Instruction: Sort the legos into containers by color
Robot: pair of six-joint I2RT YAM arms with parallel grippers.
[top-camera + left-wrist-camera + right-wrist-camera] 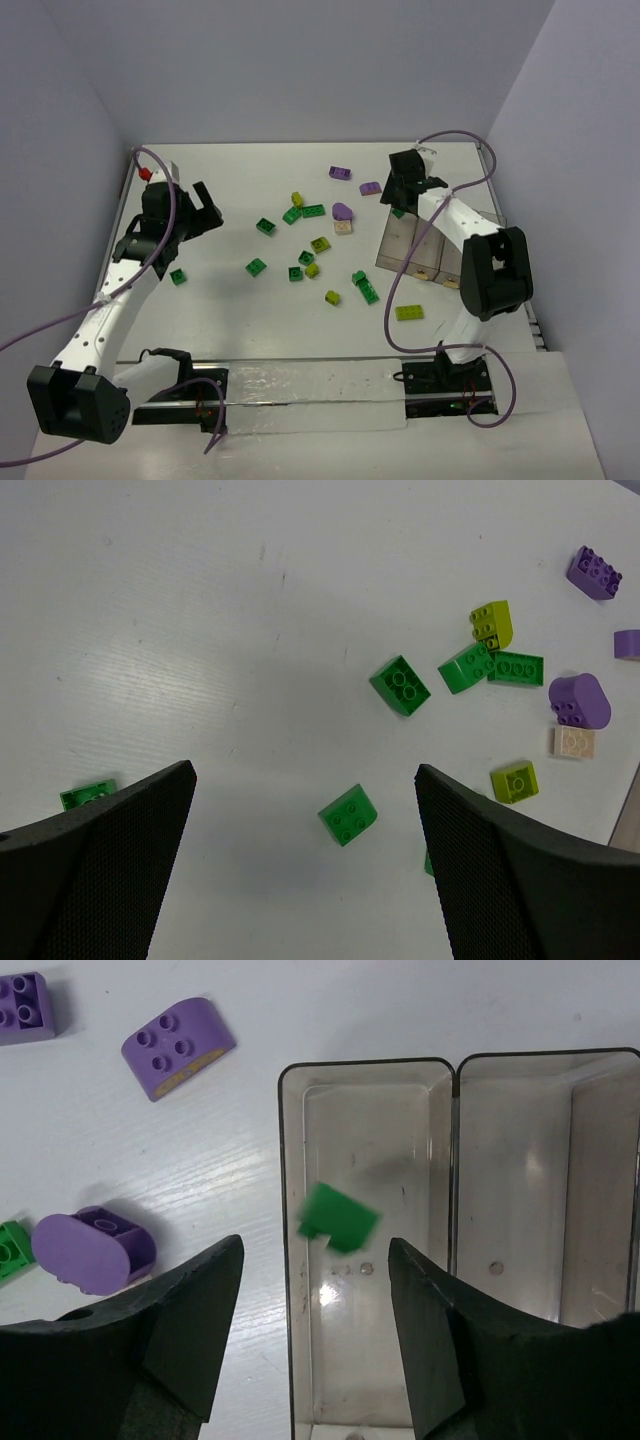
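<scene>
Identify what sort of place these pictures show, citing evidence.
Probably a robotics lab cell: two robot arms mounted on a white table, plain walls enclosing it, toy bricks scattered beside sorting bins.

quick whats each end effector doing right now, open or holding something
left end effector: open, holding nothing.
right end effector: open above a bin; a blurred green brick shows between its fingers, not gripped.

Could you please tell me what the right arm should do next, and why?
Probably lift away toward the purple brick: the right pincer is open, and the green brick, blurred as if falling, is already over the bin.
</scene>
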